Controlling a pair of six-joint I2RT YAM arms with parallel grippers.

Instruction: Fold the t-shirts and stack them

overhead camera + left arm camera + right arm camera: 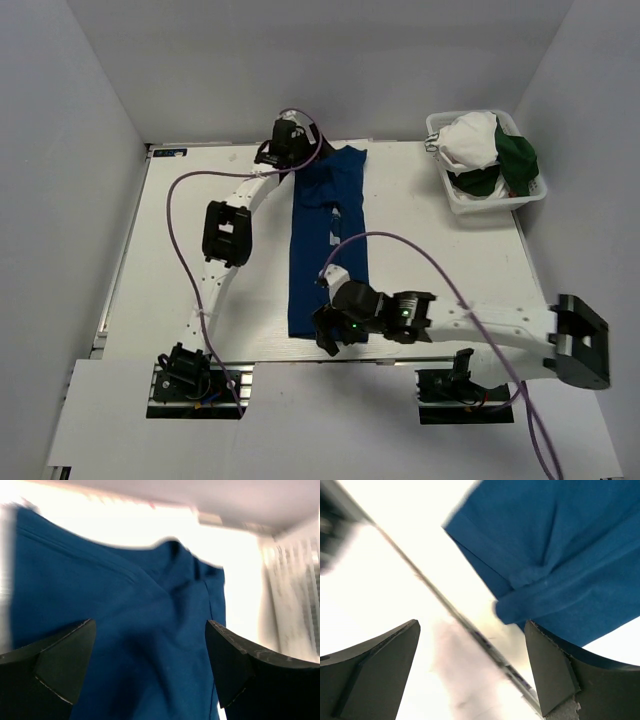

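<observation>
A royal blue t-shirt (322, 240) lies on the white table as a long narrow strip running from the far edge to the near edge. My left gripper (290, 150) is open above its far end; the left wrist view shows blue cloth (145, 630) between the spread fingers. My right gripper (328, 335) is open over the shirt's near end, by the table's front edge. In the right wrist view a blue hem corner (555, 555) lies beyond the right finger (555, 670), with nothing gripped. A white tee (472, 140) and a dark green tee (518, 160) sit in the basket.
A white mesh basket (470, 200) stands at the far right corner of the table. The table's front edge (470, 625) runs diagonally between the right fingers. White walls enclose the table on three sides. A purple cable loops over each arm.
</observation>
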